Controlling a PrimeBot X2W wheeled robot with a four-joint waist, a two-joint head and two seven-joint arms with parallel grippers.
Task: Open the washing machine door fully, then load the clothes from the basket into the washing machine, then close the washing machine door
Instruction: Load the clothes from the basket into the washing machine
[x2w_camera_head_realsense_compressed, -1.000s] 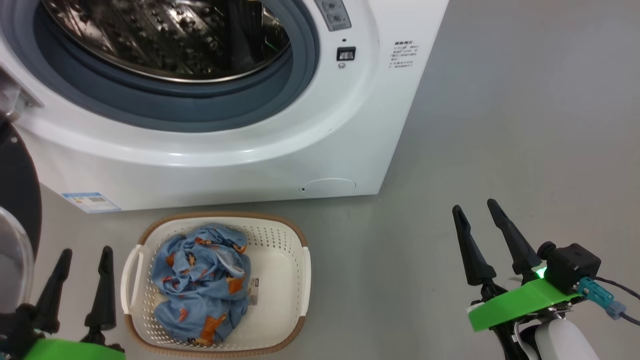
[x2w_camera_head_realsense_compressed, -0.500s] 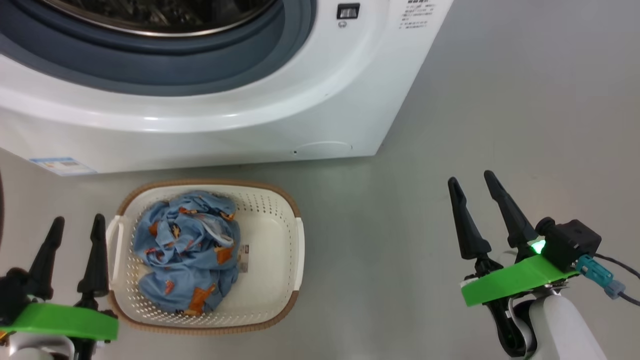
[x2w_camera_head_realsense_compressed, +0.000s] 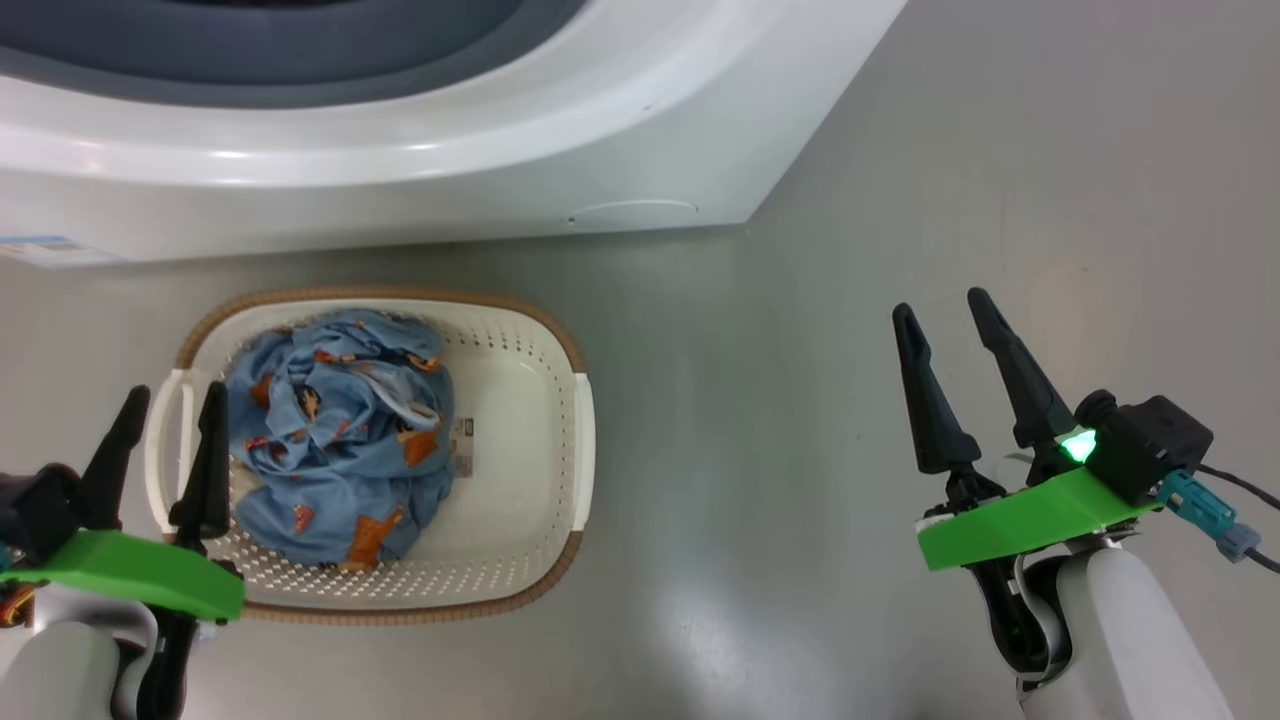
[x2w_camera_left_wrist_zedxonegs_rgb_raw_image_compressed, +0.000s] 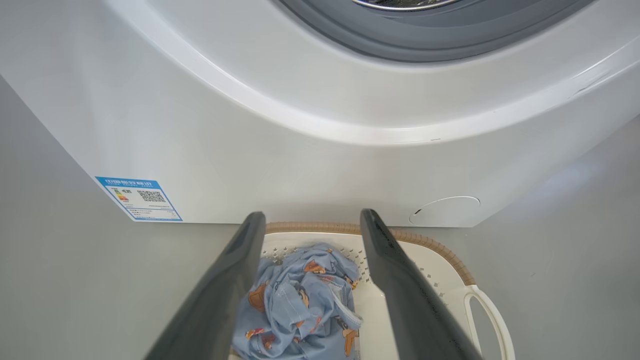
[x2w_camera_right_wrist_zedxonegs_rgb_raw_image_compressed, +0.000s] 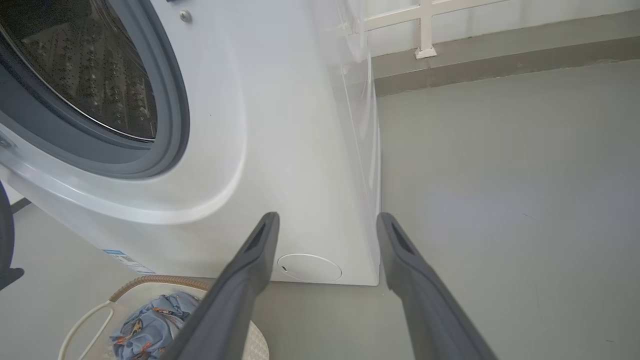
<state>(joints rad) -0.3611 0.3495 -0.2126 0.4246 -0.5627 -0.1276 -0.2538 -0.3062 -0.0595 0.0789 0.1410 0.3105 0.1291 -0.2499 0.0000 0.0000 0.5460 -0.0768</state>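
Observation:
The cream-white basket sits on the floor in front of the washing machine, holding the light blue clothes with orange figures. My left gripper is open over the basket's left handle, and its wrist view looks down between the fingers onto the clothes. My right gripper is open above bare floor, well right of the basket. The drum opening is uncovered. A dark curved edge at the left border of the right wrist view may be the washing machine door.
Grey floor stretches to the right of the machine. A blue sticker and a round cap sit low on the machine's front. A wall base with a white frame runs behind.
The head view has tilted down, so the machine has slid up the picture. My left gripper has come from beside the basket to over its left handle. Both grippers stay open.

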